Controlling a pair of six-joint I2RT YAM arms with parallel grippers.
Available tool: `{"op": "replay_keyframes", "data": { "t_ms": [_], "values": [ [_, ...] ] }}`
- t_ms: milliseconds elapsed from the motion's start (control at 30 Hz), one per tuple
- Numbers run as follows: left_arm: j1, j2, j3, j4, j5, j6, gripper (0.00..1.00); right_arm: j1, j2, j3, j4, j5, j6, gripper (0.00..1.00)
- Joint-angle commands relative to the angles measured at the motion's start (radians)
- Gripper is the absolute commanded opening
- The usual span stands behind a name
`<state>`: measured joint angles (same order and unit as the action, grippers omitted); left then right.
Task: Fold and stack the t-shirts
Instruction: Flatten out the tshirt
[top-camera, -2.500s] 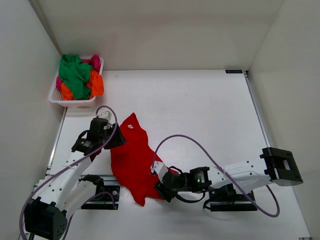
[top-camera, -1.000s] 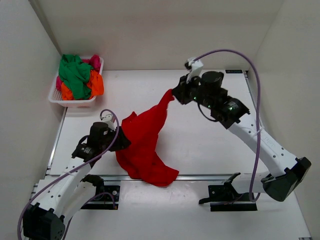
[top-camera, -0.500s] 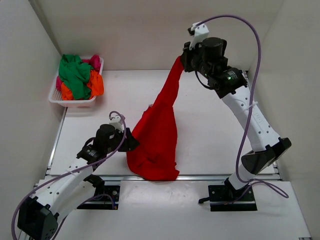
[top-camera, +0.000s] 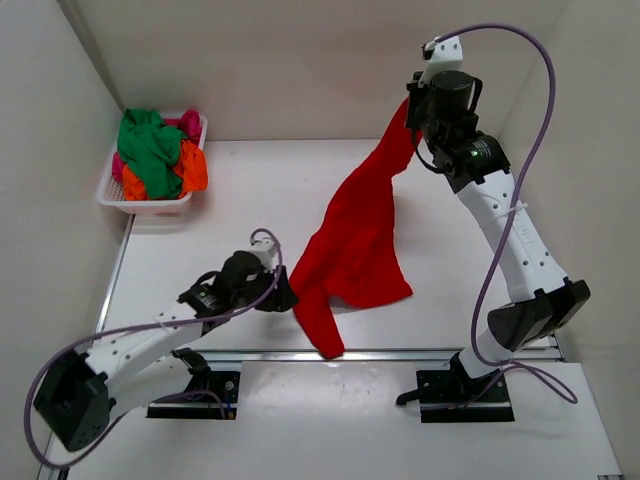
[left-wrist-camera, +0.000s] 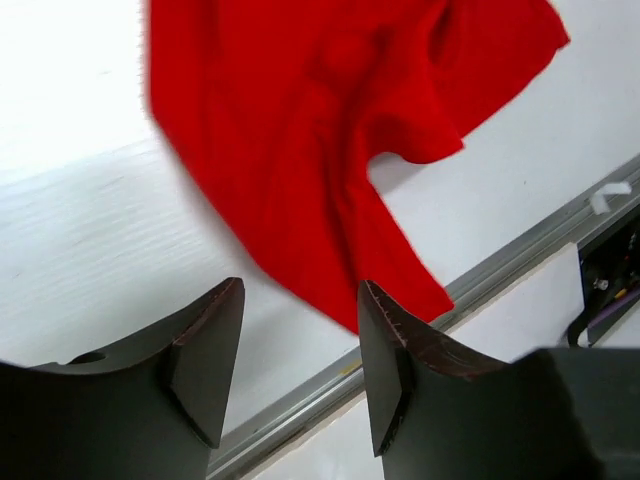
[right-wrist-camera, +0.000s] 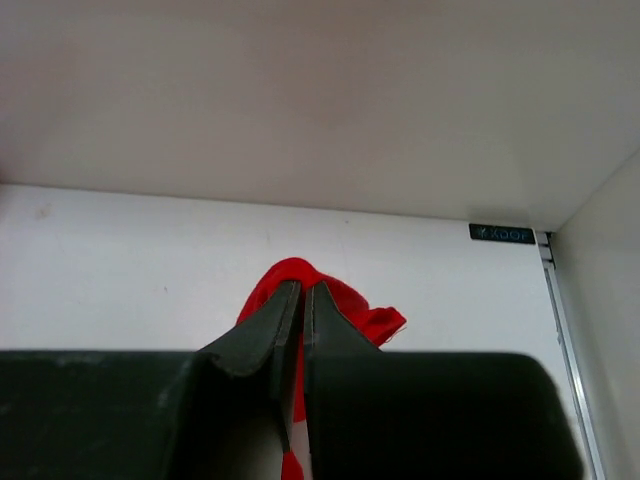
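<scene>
The red t-shirt hangs stretched from my right gripper, which is raised high at the back right and shut on one end of it. In the right wrist view the gripper pinches a bunch of the red cloth between closed fingers. The shirt's lower end trails down to the table's front edge. My left gripper sits low beside that lower left edge. The left wrist view shows it open with nothing between its fingers and the red t-shirt just beyond them.
A white lattice basket at the back left holds a green t-shirt, an orange one and a pink one. A metal rail runs along the table's front edge. White walls close in the left, back and right.
My right gripper has lifted the red t-shirt higher and farther right, pulling its lower part across the table. The left gripper has slid right along the front, still open.
</scene>
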<state>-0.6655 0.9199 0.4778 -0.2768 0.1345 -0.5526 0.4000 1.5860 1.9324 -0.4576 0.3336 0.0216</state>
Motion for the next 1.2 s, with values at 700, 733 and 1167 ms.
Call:
{"op": "replay_keyframes", "data": {
  "t_ms": [700,733,1167],
  "values": [
    [-0.488,1.054,0.935,0.082,-0.383,-0.09,0.57,-0.21,-0.043,-0.263,0.043,-0.087,-0.048,0.01],
    [-0.496,1.073,0.943,0.08,-0.38,-0.101,0.59,-0.21,-0.05,-0.263,0.043,-0.093,-0.052,0.0],
    [-0.52,1.28,1.199,-0.053,-0.435,-0.164,0.59,-0.254,-0.146,-0.444,0.103,-0.145,-0.068,0.0]
  ]
}}
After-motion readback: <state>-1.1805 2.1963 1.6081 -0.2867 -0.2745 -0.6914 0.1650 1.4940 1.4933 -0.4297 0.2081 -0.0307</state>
